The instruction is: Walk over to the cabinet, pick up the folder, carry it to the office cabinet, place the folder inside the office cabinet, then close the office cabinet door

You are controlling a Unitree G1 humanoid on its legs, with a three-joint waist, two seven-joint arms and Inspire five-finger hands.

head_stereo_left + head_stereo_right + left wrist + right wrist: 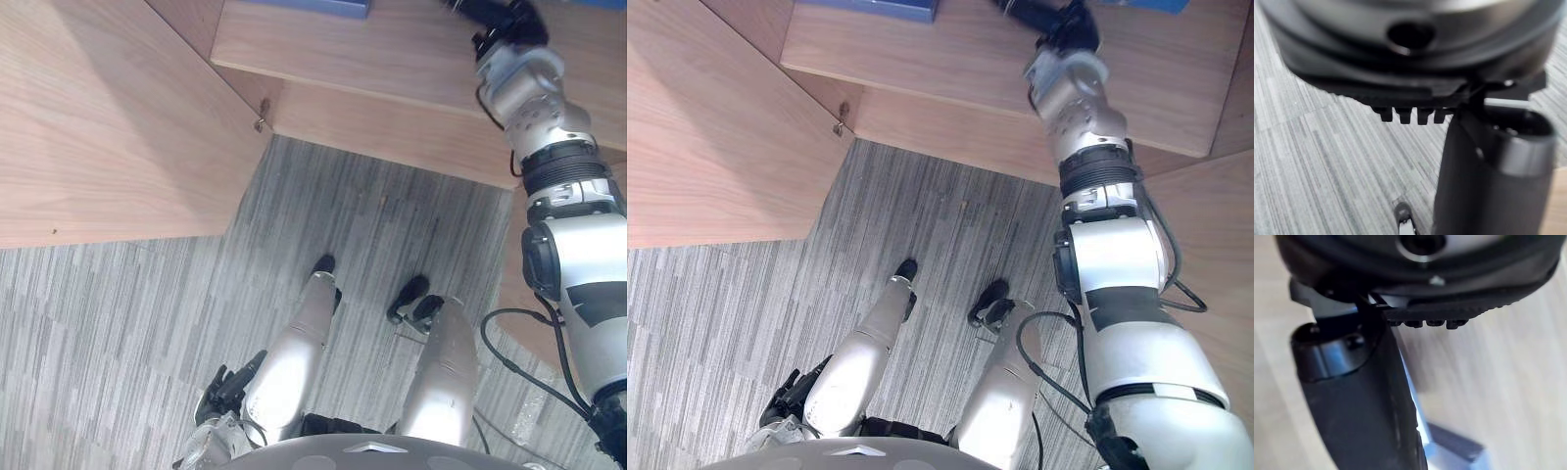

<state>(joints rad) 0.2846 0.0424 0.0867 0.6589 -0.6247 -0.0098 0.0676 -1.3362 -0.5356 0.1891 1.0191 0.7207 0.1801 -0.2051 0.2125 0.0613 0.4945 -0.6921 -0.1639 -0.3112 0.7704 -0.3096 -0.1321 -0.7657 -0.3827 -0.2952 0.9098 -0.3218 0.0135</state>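
Observation:
A blue folder [313, 6] lies flat on the wooden shelf [392, 59] of the office cabinet, cut off by the picture's upper edge. My right hand [502, 22] reaches up over that shelf, to the right of the folder and apart from it. In the right wrist view its thumb [1366, 396] stands straight, and a blue-grey edge of a folder [1452, 446] shows past it on the wood. A second blue strip [1151, 5] lies just right of the hand. My left hand [220, 390] hangs low at my side, fingers relaxed and holding nothing.
The cabinet's wooden door [108, 117] stands swung open on my left, hinged at a small metal fitting [260, 124]. Another wooden panel [1225, 255] rises on the right. Grey striped carpet [118, 323] covers the floor in front of the cabinet.

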